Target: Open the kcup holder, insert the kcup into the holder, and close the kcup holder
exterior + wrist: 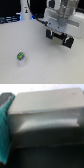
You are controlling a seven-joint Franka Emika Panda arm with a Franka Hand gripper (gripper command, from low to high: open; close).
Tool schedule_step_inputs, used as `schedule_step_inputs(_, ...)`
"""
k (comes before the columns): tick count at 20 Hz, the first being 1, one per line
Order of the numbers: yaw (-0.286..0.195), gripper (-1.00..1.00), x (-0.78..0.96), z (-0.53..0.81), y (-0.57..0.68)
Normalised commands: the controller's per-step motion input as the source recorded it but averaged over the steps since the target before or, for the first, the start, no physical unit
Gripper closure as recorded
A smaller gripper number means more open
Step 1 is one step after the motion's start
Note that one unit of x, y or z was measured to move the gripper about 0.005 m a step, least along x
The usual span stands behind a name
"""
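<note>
Right, your pale grey gripper point(58, 34) hangs at two o'clock over the black boxy kcup holder point(61, 38); can't tell finger gap or grasp. Small white green-topped kcup point(21, 58) sits at seven o'clock, well apart. Blurry aim risks missing the handle

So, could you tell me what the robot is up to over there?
The arm's gripper is at the black kcup holder, at the exterior view's upper right, apparently working on it. The wrist view shows a close, blurred light grey block with a darker front, so whether the fingers are closed on a handle cannot be told. The kcup, white with a green and blue top, sits alone on the white table, apart from the holder and not yet picked up.
</note>
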Motion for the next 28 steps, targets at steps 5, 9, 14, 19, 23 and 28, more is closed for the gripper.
schedule_step_inputs(5, -0.068, -1.00, 0.31, 0.09, -0.20)
schedule_step_inputs(9, -0.111, -1.00, 0.19, 0.28, -0.20)
schedule_step_inputs(14, -0.154, -1.00, 0.21, 0.36, -0.47)
schedule_step_inputs(19, -0.192, -1.00, 0.18, 0.30, -0.63)
schedule_step_inputs(23, -0.226, -1.00, 0.09, 0.24, -0.61)
schedule_step_inputs(28, -0.243, -1.00, 0.05, 0.18, -0.56)
